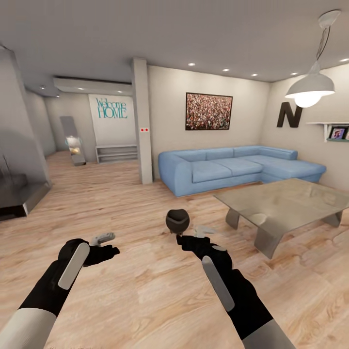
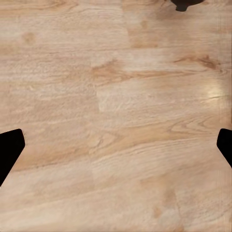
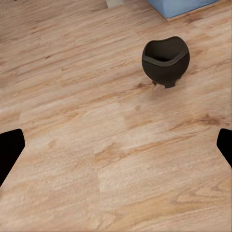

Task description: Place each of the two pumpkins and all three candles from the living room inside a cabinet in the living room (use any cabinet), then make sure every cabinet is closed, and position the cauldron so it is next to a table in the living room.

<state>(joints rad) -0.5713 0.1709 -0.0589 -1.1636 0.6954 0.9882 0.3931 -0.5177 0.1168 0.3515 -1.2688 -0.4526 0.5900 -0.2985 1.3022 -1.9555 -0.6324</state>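
- Both grippers hover over the wood floor (image 1: 145, 291), empty: left gripper (image 1: 103, 238) and right gripper (image 1: 199, 231), each with fingers spread apart.
- Head view adds the blue sofa (image 1: 232, 167) and glass table (image 1: 286, 201).
- Right wrist view shows the cauldron (image 3: 165, 60) upright on the floor, mouth open.
- Cauldron (image 1: 177, 219) sits just ahead of the right gripper, left of the table, not touching it.

Black cauldron (image 3: 166, 60) upright on wooden floor (image 3: 96, 145), near blue sofa corner (image 3: 181, 7).
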